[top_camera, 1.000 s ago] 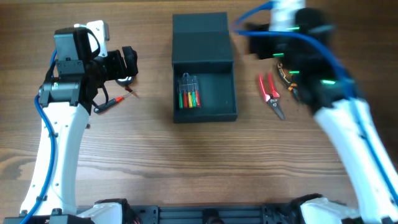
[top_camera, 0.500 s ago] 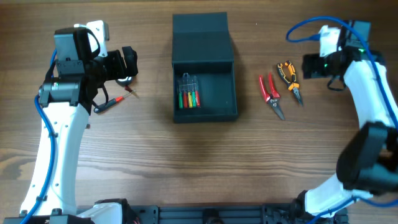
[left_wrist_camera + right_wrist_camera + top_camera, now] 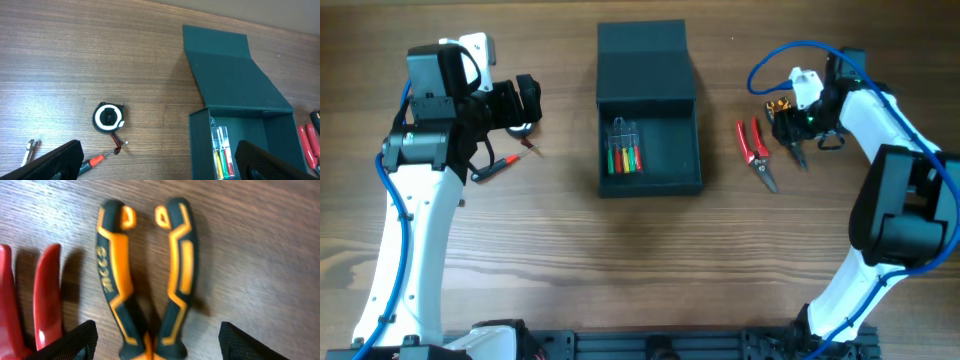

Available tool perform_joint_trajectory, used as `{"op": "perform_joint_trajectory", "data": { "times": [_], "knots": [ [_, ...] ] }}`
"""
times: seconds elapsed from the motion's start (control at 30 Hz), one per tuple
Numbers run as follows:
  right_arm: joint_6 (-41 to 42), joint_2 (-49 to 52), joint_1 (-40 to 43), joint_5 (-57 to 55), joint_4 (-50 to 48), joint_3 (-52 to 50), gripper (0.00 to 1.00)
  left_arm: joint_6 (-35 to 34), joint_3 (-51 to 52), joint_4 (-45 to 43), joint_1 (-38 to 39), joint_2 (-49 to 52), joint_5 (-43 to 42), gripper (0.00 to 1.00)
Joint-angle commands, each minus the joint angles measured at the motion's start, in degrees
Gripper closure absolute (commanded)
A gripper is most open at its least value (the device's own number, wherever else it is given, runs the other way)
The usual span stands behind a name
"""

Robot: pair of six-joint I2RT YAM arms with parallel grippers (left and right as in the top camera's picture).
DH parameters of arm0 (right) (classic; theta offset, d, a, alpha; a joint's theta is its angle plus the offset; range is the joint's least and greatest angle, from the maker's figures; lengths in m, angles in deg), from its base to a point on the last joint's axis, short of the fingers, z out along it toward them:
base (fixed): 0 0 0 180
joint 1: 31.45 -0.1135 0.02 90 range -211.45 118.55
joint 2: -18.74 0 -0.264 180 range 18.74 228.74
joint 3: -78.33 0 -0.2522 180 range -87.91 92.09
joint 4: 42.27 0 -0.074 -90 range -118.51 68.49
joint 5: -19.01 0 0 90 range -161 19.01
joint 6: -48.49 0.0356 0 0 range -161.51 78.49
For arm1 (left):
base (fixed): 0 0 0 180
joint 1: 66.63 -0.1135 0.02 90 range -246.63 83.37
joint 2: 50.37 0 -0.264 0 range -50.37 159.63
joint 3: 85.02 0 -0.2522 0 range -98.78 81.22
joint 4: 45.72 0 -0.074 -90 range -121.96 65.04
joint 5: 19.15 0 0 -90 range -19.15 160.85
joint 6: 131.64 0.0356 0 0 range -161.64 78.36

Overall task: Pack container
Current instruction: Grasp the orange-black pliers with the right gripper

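Observation:
The dark teal container stands open at the table's middle, its flap lid folded back. A clear case of coloured screwdrivers lies in its left part. The container also shows in the left wrist view. My right gripper is open and low over the orange-black pliers, its fingers either side of the handles. My left gripper is open and empty, held above the table left of the container.
Red pliers lie between the container and the orange-black pliers, also showing in the right wrist view. A round tape measure, a red-handled screwdriver and a small wrench lie under the left gripper.
My right arm swung from the container's back right out to the right, then came in low over the orange-black pliers. The left arm has not moved.

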Motion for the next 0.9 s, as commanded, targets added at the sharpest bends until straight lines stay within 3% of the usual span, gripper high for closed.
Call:
{"op": "perform_joint_trajectory", "data": {
  "times": [0.0, 0.17, 0.37, 0.53, 0.63, 0.87],
  "knots": [
    [-2.8, 2.8, -1.2, -3.5, -0.4, -0.6, 0.2, 1.0, -0.9, -0.2, -0.4, -0.5, -0.9, 0.0],
    [-2.7, 4.1, -1.2, -3.6, -0.2, -0.6, 0.27, 1.0, -0.9, -0.2, -0.4, -0.5, -0.9, 0.0],
    [2.1, 4.2, -1.2, -3.6, 0.2, -0.6, 0.47, 1.0, -0.9, -0.2, -0.4, -0.5, -0.9, 0.0],
    [5.6, 4.0, -1.2, -2.8, 0.2, -0.4, 0.81, 1.0, -0.9, -0.2, -0.4, -0.5, -0.9, 0.0],
    [10.1, 3.0, -1.2, -2.8, 0.1, -0.3, 0.93, 1.0, -0.9, -0.2, -0.4, -0.5, -0.9, 0.0],
    [12.9, -4.0, -1.2, -4.2, 0.6, 2.0, 0.96, 1.0, -0.9, -0.2, -0.4, -0.5, -0.9, 0.0]
  ]
}}
